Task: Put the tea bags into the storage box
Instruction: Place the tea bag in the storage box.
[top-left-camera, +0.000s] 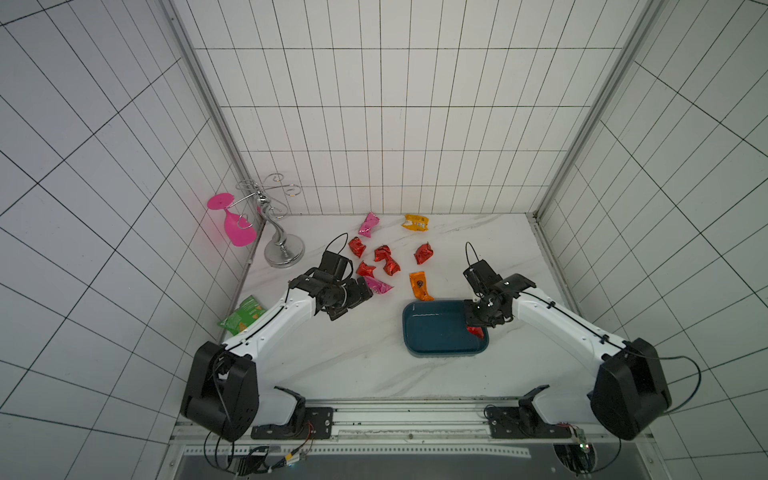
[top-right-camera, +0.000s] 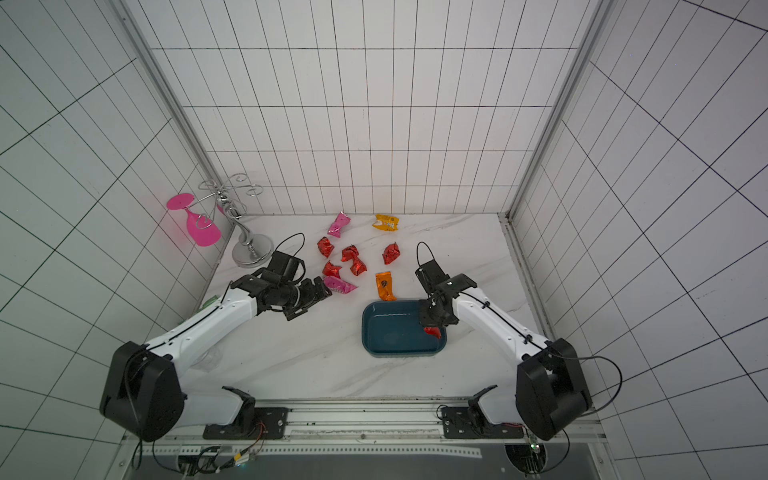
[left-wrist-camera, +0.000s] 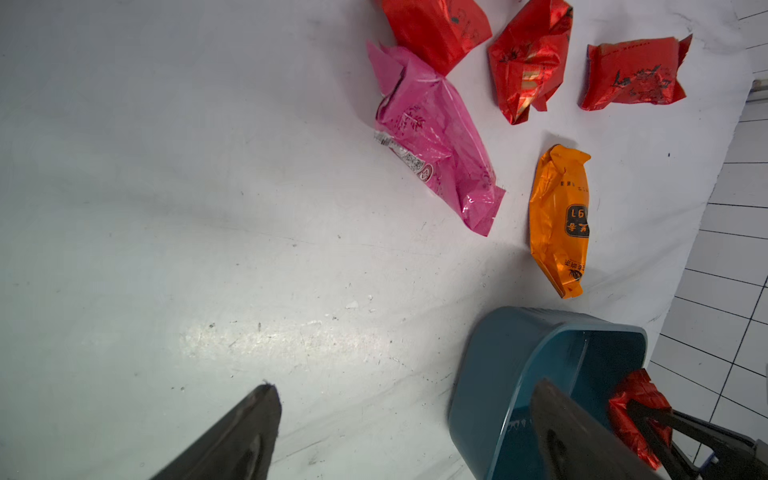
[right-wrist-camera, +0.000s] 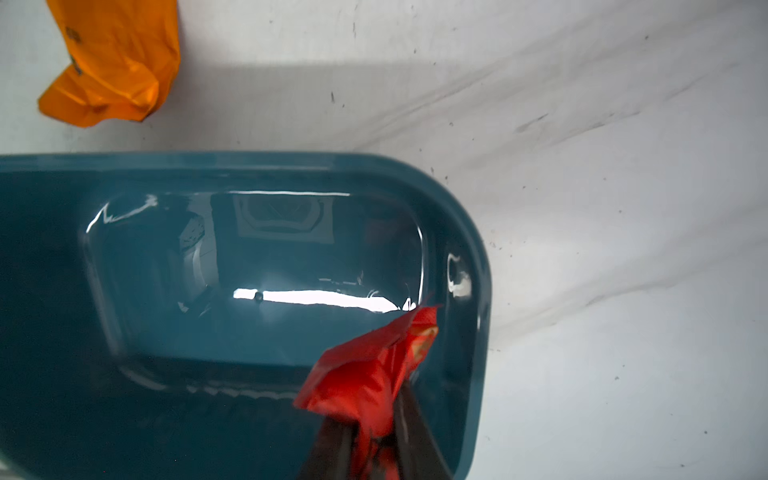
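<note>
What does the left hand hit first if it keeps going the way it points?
Probably the pink tea bag lying just ahead of the open left hand; the orange tea bag sits beyond. Depth is uncertain.

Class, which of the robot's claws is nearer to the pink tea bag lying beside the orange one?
The left claw: it sits open right beside the pink tea bag. The right claw is over the storage box, holding a red tea bag.

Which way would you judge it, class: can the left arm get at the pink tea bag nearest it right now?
Probably yes: the left gripper is open and empty beside the pink tea bag, which lies flat with nothing on it.
</note>
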